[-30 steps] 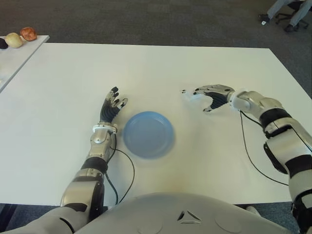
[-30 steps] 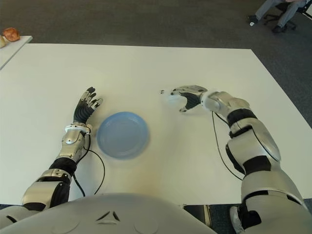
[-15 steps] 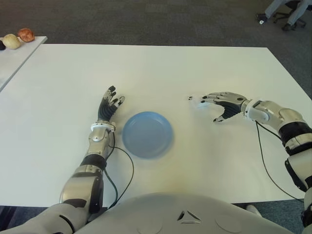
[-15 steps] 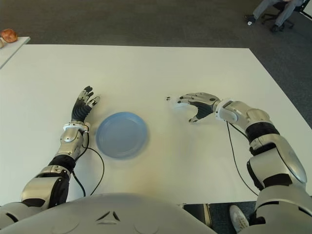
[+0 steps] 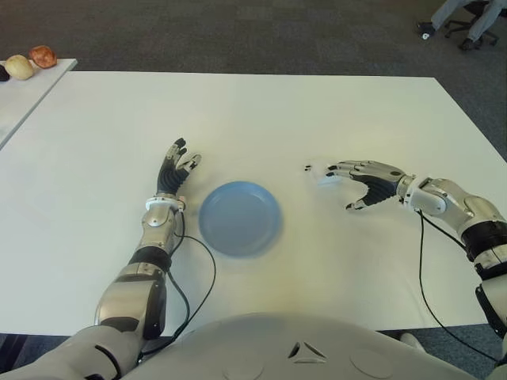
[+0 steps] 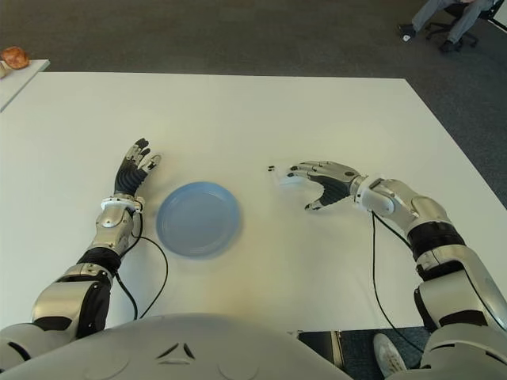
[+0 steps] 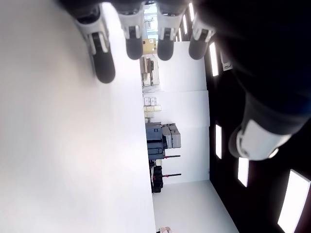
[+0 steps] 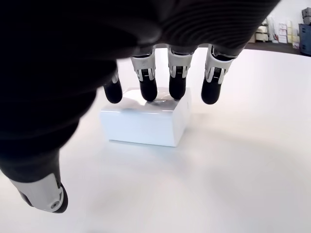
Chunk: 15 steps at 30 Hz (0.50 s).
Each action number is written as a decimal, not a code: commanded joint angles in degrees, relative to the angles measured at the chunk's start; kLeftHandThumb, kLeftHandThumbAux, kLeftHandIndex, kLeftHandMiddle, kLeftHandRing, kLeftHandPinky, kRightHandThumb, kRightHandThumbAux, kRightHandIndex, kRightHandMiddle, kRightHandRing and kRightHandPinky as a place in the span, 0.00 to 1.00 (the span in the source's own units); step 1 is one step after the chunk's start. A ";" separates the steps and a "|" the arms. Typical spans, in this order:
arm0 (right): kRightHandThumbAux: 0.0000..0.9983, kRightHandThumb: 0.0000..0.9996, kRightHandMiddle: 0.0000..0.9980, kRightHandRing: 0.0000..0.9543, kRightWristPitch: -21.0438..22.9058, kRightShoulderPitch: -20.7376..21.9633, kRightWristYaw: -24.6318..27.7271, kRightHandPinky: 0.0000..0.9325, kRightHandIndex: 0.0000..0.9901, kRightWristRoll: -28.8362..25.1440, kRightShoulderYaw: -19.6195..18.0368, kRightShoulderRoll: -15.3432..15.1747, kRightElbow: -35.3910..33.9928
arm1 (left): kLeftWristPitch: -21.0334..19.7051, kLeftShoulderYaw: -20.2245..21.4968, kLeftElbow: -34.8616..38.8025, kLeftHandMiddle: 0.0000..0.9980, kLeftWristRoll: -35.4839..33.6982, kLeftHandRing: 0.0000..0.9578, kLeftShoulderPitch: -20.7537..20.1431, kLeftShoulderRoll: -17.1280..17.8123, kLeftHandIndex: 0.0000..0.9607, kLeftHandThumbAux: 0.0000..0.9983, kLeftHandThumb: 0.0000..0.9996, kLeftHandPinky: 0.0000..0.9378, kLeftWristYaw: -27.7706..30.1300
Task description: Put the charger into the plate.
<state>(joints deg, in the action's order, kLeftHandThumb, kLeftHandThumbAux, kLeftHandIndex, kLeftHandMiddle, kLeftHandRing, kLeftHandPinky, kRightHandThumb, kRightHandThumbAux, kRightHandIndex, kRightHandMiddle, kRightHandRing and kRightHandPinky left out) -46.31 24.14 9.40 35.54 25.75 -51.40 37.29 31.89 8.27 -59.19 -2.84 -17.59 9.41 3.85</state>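
Observation:
The charger (image 8: pixel 146 121) is a small white block lying on the white table (image 5: pixel 261 119), to the right of the plate. My right hand (image 5: pixel 342 188) hovers over it, open. Its fingertips (image 8: pixel 147 90) reach across the block's top, and the thumb (image 8: pixel 46 199) stays well away from the block's side. The charger shows in the left eye view as a pale block (image 5: pixel 323 176) under those fingers. The round blue plate (image 5: pixel 240 218) sits empty near the table's middle. My left hand (image 5: pixel 176 166) shows just left of the plate, fingers stretched out and holding nothing.
A side table (image 5: pixel 24 91) at the far left carries a few round items (image 5: pixel 32 57). A person's legs and a chair base (image 5: pixel 467 16) show on the floor at the far right. Black cables (image 5: pixel 420 253) trail from both wrists.
My right hand has drawn back toward me and to the right. The white charger under its fingertips has shifted a little toward me too. The left hand has barely moved.

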 commanded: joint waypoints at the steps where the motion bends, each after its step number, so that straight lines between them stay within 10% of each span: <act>1: 0.66 0.00 0.04 0.03 -0.08 -5.74 2.23 0.00 0.00 -2.05 -2.31 -1.76 -7.16 | -4.92 -0.09 -4.83 0.03 0.40 0.02 3.93 -0.66 0.00 0.61 0.00 0.03 -0.05; 8: 0.69 0.00 0.03 0.02 3.54 -15.37 9.21 0.00 0.00 -9.52 -7.81 -5.57 -25.45 | -5.83 0.13 -5.13 0.03 0.03 0.02 3.65 -0.48 0.00 0.64 0.00 0.04 0.42; 15: 0.74 0.00 0.03 0.01 2.71 -16.90 11.36 0.00 0.00 -9.84 -10.42 -5.27 -28.07 | -5.68 0.26 -5.58 0.03 -0.09 0.02 3.49 -0.48 0.00 0.67 0.00 0.04 0.92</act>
<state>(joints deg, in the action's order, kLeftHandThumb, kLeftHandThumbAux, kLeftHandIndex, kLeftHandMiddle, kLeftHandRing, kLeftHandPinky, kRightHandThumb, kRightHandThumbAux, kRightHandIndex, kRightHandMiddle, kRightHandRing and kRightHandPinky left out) -43.69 8.10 19.70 26.19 16.47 -56.42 9.97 31.88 8.54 -60.20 -2.95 -18.15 9.61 3.85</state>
